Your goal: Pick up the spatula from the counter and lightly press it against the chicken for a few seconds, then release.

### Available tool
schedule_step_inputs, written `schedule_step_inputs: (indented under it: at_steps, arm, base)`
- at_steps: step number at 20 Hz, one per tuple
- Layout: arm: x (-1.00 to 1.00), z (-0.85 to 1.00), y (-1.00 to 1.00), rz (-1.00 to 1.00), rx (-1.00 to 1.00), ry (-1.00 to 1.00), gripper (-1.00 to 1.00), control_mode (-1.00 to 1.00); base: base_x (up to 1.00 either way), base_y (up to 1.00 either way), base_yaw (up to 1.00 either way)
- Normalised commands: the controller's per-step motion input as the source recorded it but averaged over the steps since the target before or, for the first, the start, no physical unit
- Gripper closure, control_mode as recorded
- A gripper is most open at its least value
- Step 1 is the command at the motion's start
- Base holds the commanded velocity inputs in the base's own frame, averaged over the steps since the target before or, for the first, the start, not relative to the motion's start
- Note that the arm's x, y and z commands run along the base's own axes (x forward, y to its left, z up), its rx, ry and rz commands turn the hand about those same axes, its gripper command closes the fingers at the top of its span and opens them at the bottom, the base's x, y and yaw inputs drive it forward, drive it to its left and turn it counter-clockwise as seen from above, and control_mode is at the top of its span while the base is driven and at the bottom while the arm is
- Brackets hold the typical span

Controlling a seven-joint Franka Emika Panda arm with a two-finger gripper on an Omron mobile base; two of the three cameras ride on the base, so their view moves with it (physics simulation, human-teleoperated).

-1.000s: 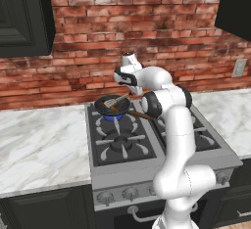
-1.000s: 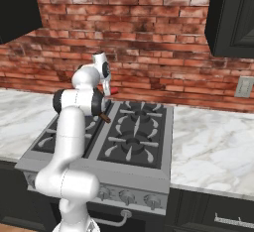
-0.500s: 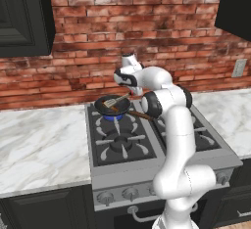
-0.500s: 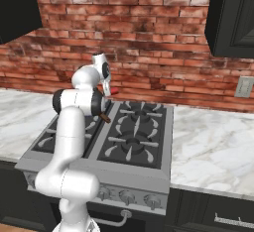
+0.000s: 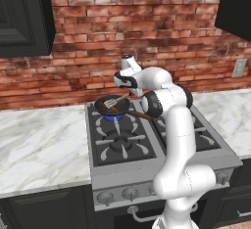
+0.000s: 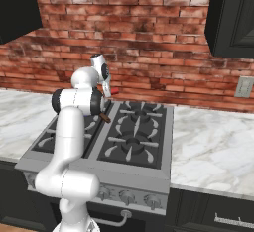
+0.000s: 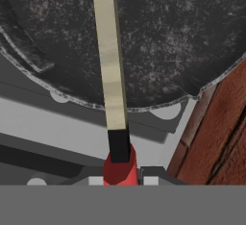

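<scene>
My gripper [image 5: 130, 93] is clenched on the spatula [image 5: 117, 100]. In the hand view its red grip end [image 7: 120, 167] rises from the bottom centre. The fingertips themselves show at that edge, one on each side of it, so I read the grasp from how the handle sits. From there 1 short black collar and then a pale flat shaft run up over the pan [image 7: 168, 41], and the blade is cut off at the top edge.

In the left base view the shaft slants down from the hand to a small pale patch inside the pan. It is too small for me to tell blade from chicken. The pan's wooden handle [image 5: 143, 115] runs toward the arm until the elbow cuts it off. In the right base view the arm stands in front of the pan, and the red tip [image 6: 113, 91] pokes out beside the hand.

- 1 spatula
- 1 pan
- 1 blue flame [image 5: 113, 118] under the pan
- 1 stove [image 5: 122, 147], with 2 burners plain in the right base view and the others partly behind the arm
- 2 marble counter stretches [image 5: 39, 145]
- 1 wall outlet [image 5: 238, 68]
</scene>
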Motion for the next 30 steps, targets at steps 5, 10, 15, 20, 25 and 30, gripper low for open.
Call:
schedule_step_inputs:
  at_steps: [5,10,15,20,25,30]
  arm:
    - [0.00,-0.15,0.02,0.00,-0.03,-0.04,1.00,-1.00]
    - [0.00,-0.09,0.00,0.00,-0.02,-0.03,1.00,-1.00]
    - [0.00,-0.04,0.00,0.00,-0.01,-0.04,1.00,-1.00]
    - [0.00,-0.05,0.00,0.00,-0.01,-0.04,1.00,-1.00]
    - [0.00,-0.05,0.00,0.00,-0.01,-0.04,1.00,-1.00]
    - [0.00,-0.04,0.00,0.00,-0.01,-0.04,1.00,-1.00]
  base:
    - [0.00,0.00,0.00]
    - [0.00,0.00,0.00]
    - [0.00,0.00,0.00]
    - [0.00,0.00,0.00]
    - [0.00,0.00,0.00]
    - [0.00,0.00,0.00]
